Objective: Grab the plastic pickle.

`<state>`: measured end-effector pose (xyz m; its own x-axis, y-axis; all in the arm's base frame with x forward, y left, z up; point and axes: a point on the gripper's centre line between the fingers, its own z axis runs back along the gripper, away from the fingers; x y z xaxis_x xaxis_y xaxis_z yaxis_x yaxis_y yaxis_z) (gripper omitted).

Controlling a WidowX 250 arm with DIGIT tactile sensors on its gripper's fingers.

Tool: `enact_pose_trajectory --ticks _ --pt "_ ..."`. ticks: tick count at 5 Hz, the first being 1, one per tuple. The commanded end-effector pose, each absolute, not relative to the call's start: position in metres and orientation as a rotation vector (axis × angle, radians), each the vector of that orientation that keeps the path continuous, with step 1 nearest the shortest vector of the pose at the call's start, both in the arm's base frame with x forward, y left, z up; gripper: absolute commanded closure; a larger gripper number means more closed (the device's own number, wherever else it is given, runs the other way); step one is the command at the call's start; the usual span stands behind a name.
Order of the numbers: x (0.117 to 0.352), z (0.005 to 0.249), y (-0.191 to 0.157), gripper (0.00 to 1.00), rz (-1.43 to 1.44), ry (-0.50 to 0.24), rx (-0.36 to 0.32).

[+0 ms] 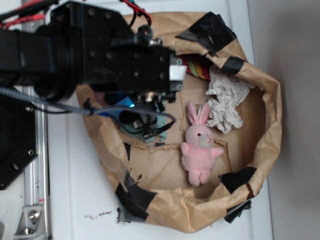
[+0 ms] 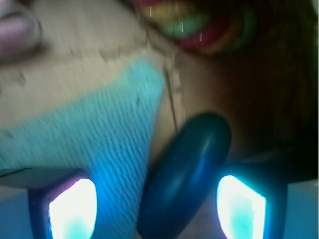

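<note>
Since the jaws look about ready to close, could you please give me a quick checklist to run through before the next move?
1. Smooth dark green oblong plastic pickle lies between the jaws: ok.
2. Jaws apart on either side of it: ok.
3. Pickle centred in the gap: not ok, it sits nearer the right-hand jaw in the wrist view.
4. Light teal cloth triangle clear of the closing path: not ok, it reaches toward the left-hand jaw.
5. Pink plush bunny away from the gripper: ok.
6. Jaw depth around the pickle: cannot tell.
</note>
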<state>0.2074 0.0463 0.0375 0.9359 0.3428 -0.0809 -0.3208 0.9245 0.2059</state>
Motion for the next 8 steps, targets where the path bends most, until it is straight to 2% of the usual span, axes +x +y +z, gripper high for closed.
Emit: enact_pose_trajectory --ticks 1,3,4,5,6,8 --pt "0.19 0.057 0.082 0.0 0.478 0.058 0.142" --pt "0.183 0.066 0.08 0.0 0.474 0.022 0.17" --pt "0.178 0.068 0.095 0.0 0.538 0.005 0.148" --pt "0.181 0.05 0.103 0.0 0.572 -0.077 0.039" --pt "0.188 0.035 0.105 0.0 0.507 -0.043 -0.012" --pt "0.191 0.037 0.102 0.0 0.474 -0.021 0.03"
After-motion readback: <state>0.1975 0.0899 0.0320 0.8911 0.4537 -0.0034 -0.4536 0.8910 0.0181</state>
